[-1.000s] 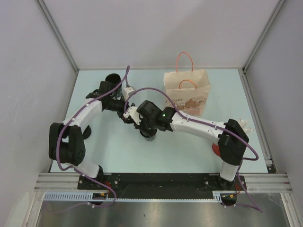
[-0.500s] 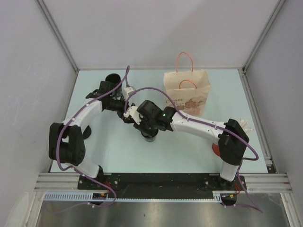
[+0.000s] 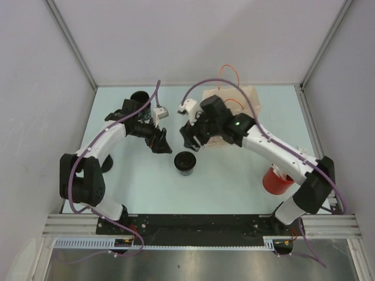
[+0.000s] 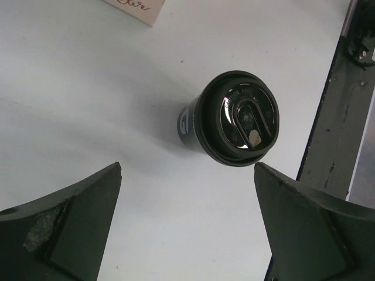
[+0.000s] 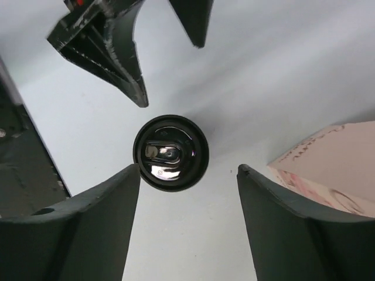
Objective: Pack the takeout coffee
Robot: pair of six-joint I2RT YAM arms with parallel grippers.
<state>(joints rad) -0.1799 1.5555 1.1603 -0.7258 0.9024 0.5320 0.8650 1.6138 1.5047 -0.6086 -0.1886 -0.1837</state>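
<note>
The black lidded coffee cup (image 3: pixel 186 161) stands upright on the tabletop (image 3: pixel 234 175), touched by neither tool. The right tool (image 3: pixel 191 142) hovers above it with fingers spread, gripping nothing. From its wrist view the cup sits straight below, between the fingers. The left tool (image 3: pixel 160 143) is wide open and empty, with the cup just ahead of it. A paper bag (image 3: pixel 251 98) stands behind the right tool, partly hidden by the arm.
</note>
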